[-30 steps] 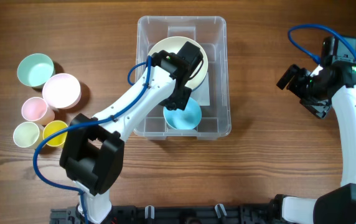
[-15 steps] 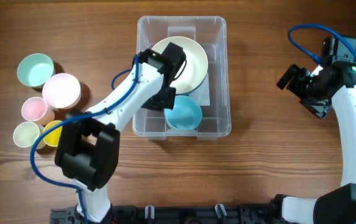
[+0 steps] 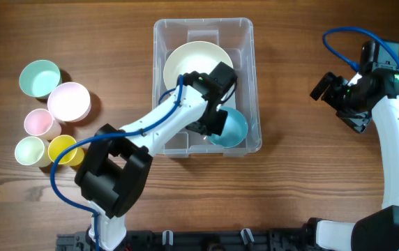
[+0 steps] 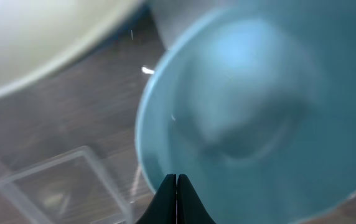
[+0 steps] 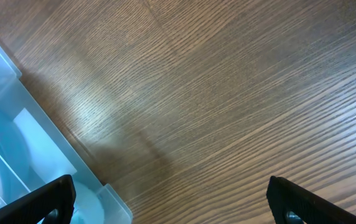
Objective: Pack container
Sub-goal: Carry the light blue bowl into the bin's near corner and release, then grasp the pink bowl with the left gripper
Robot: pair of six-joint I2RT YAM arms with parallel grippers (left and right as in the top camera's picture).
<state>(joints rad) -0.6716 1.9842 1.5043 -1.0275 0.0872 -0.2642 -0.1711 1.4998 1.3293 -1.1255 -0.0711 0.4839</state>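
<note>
The clear container (image 3: 203, 24) stands at the table's centre. It holds a large cream bowl (image 3: 192, 59) at the back and a blue bowl (image 3: 233, 129) at the front right. My left gripper (image 3: 210, 124) is down inside the container, shut, with its tips against the blue bowl's left rim. In the left wrist view the closed fingers (image 4: 176, 186) sit at the edge of the blue bowl (image 4: 259, 106), with the cream bowl (image 4: 35, 37) above. My right gripper (image 3: 332, 87) is open and empty over bare table to the right; its view (image 5: 172, 199) shows the container's corner (image 5: 16, 124).
To the left of the container stand a teal bowl (image 3: 40, 78), a pink bowl (image 3: 69, 101), a small pink cup (image 3: 38, 123), a pale green cup (image 3: 28, 150) and a yellow cup (image 3: 63, 148), partly under my left arm.
My left gripper swung from over the cream bowl down to the front of the container. The blue bowl has shifted right toward the front right corner. The right arm has not moved.
</note>
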